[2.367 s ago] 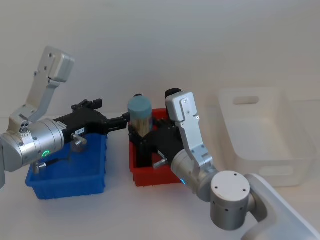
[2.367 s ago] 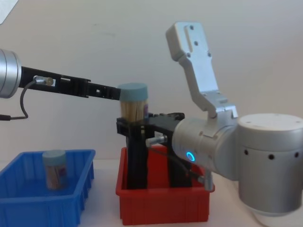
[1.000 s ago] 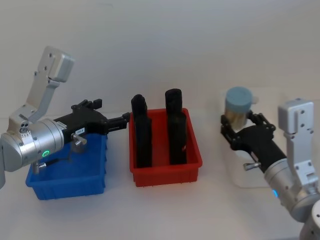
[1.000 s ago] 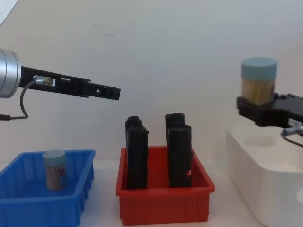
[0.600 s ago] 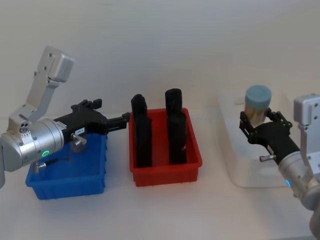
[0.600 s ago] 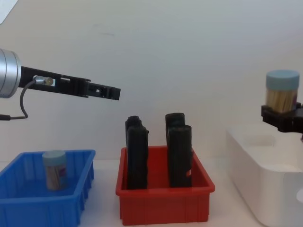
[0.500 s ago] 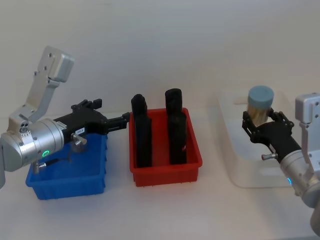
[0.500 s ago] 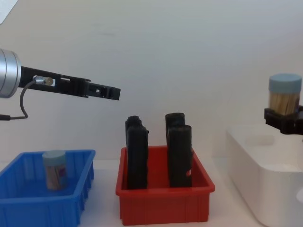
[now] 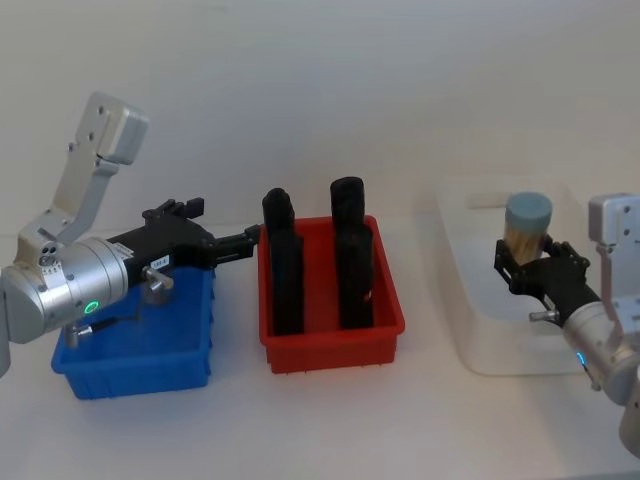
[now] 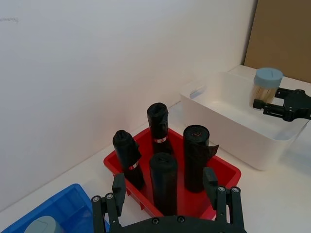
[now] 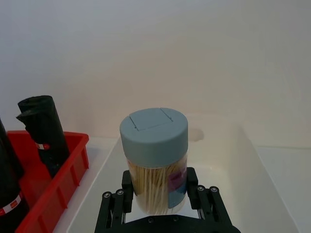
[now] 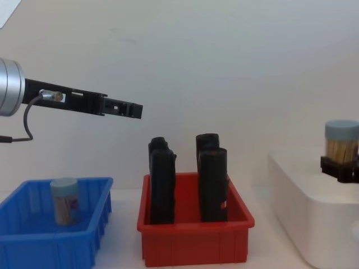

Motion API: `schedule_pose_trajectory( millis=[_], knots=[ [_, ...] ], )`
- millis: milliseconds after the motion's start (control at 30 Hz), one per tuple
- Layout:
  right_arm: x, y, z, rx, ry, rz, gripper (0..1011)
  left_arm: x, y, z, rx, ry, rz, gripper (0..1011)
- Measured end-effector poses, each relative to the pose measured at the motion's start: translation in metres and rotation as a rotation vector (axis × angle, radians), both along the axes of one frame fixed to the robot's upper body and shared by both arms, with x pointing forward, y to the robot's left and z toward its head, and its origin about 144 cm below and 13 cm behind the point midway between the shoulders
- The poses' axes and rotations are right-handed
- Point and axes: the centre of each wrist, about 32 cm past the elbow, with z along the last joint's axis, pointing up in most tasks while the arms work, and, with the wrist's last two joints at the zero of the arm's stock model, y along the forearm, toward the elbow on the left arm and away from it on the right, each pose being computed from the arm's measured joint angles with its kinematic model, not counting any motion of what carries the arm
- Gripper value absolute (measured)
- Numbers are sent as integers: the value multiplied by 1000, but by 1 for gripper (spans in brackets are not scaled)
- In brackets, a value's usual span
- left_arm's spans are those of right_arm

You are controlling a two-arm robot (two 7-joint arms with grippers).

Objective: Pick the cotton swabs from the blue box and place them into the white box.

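Observation:
My right gripper [image 9: 531, 262] is shut on a cotton swabs jar [image 9: 527, 222] with a pale blue lid, held upright low over the white box [image 9: 462, 318]. The right wrist view shows the jar [image 11: 154, 155] between the fingers [image 11: 127, 188], with the box's inside [image 11: 243, 160] behind it. In the chest view the jar [image 12: 342, 139] sits just above the box's rim [image 12: 303, 185]. A second jar [image 12: 65, 200] stands in the blue box [image 12: 33, 246]. My left gripper [image 9: 250, 240] hangs open and empty above the gap between the blue box [image 9: 140, 365] and the red bin.
A red bin [image 9: 330, 345] with several tall black upright rolls [image 9: 285, 265] stands between the blue box and the white box. The left wrist view looks down on those rolls [image 10: 165, 179] below the open left gripper [image 10: 164, 184].
My right gripper has carried the jar to the right and then lowered it towards the white box. The left arm has stayed still, and so has the jar in the blue box.

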Motion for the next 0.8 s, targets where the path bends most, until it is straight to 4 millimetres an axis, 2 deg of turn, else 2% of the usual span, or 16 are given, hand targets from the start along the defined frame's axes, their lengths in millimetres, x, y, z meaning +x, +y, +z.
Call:
schedule_pose_trajectory(
  millis=[167, 433, 567, 800],
  knots=[
    [7, -3, -7, 9, 30, 4, 668, 0, 0, 0, 0, 0, 0, 1004],
    [14, -6, -15, 21, 57, 15, 914, 0, 0, 0, 0, 0, 0, 1004],
    [16, -6, -17, 24, 59, 20, 1001, 0, 0, 0, 0, 0, 0, 1004],
    [18, -6, -20, 30, 53, 25, 1002, 0, 0, 0, 0, 0, 0, 1004]
  ],
)
